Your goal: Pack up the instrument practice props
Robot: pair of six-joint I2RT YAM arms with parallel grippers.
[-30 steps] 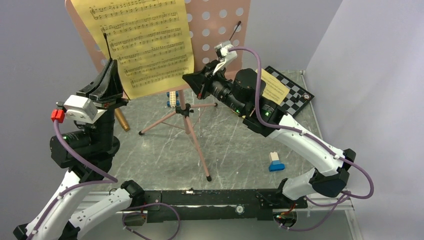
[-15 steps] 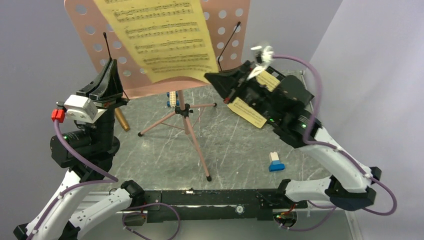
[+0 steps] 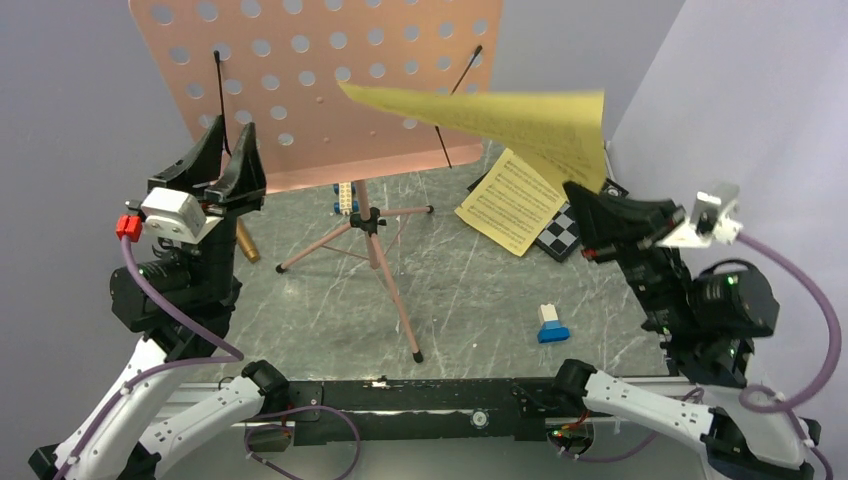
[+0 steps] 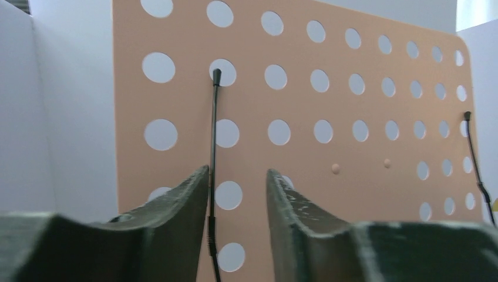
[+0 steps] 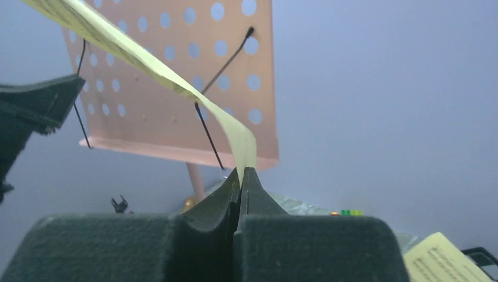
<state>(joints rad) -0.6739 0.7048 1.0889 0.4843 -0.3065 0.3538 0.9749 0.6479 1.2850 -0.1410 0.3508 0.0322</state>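
Change: yellow sheet [image 3: 500,115] was drawn off the pink desk [image 3: 300,90], which was left bare
Right gripper [image 5: 241,176]: clamped on the sheet's corner, held aloft right of the desk
Left gripper [image 4: 238,176]: seen newly parted before the desk, nothing held
Second page [image 3: 510,205]: laid against the chessboard [image 3: 560,235]
Meaning: pages judged cleared; desk remained to be packed

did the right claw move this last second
Yes: the right claw, shut on a yellow sheet, swung right, from in front of the pink stand's desk to beside the chessboard.
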